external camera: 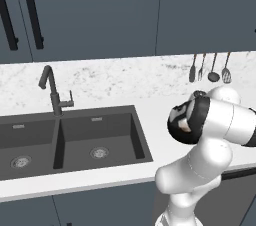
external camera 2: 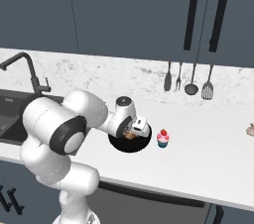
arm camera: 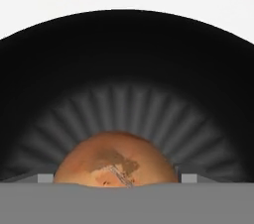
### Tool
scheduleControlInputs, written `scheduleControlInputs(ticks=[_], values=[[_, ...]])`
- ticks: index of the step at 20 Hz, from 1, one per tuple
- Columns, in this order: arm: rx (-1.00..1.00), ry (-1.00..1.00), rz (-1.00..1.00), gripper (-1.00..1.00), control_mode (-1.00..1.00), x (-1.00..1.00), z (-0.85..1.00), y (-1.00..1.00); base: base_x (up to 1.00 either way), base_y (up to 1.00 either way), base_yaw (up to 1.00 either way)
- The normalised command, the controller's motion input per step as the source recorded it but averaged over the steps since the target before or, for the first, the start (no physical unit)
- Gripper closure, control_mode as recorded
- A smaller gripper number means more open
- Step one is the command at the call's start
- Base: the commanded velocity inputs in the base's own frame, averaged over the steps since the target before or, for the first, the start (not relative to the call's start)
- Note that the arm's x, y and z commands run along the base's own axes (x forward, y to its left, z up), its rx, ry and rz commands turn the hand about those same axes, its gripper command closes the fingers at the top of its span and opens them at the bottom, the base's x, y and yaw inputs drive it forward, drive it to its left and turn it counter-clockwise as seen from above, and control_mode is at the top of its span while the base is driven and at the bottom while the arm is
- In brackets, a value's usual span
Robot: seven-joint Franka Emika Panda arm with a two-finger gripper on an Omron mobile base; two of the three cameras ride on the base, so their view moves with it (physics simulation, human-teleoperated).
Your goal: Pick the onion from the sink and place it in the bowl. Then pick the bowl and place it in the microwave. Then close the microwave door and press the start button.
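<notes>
Orange-brown onion (arm camera: pixel 116 161) sits between my hand's (external camera 2: pixel 132 134) fingers over the black bowl (external camera 2: pixel 124 144) on the surface, grip or release unclear; I judge microwave steps remain.

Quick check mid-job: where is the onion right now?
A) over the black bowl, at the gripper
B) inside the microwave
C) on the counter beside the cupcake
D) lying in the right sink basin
A: the hand view shows the onion close at the gripper with the bowl spread beneath it, and the right base view shows the gripper down over the bowl.
</notes>
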Motion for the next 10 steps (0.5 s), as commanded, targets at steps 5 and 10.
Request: scheduleControlInputs(ticks=[5, 10], values=[[0.00, 0.00, 0.01, -1.00, -1.00, 0.07, -0.23, 0.00, 0.00, 0.00, 0.00], [0.00, -0.02, 0.00, -1.00, -1.00, -0.10, 0.01, 0.00, 0.00, 0.00, 0.00]])
